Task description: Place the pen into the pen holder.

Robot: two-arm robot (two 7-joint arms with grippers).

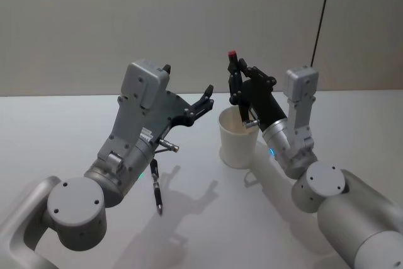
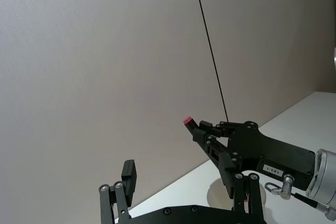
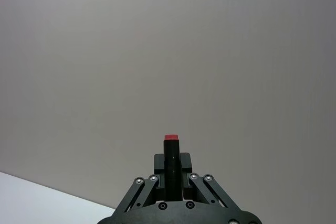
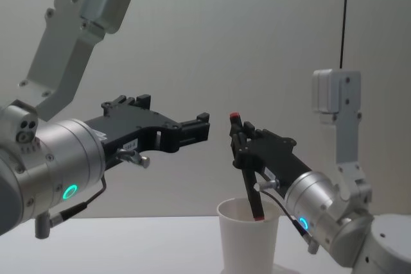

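1. I am watching the right claw [image 1: 237, 79] pinching a slim black pen with a red end cap [image 4: 252, 194]. The cap is poking up above its fingers and the shaft is slanting down below them.
2. A white paper cup with a rolled rim [image 4: 249, 239] is standing on the pale table [image 1: 208, 231] directly beneath this claw. The pen's lower tip is sitting at the cup's mouth, seemingly just inside the rim.
3. The left claw [image 1: 203, 100] is hovering spread and empty, facing the right claw from across the cup and above it.
4. A second dark pen [image 1: 156, 187] is lying on the table below the left arm, well away from the cup.
5. I am judging the risks from here:
   - The pen is leaning, so letting go now could make it catch the rim and tip the light cup, or slide out.
   - Lowering further could push the fingers into the rim.
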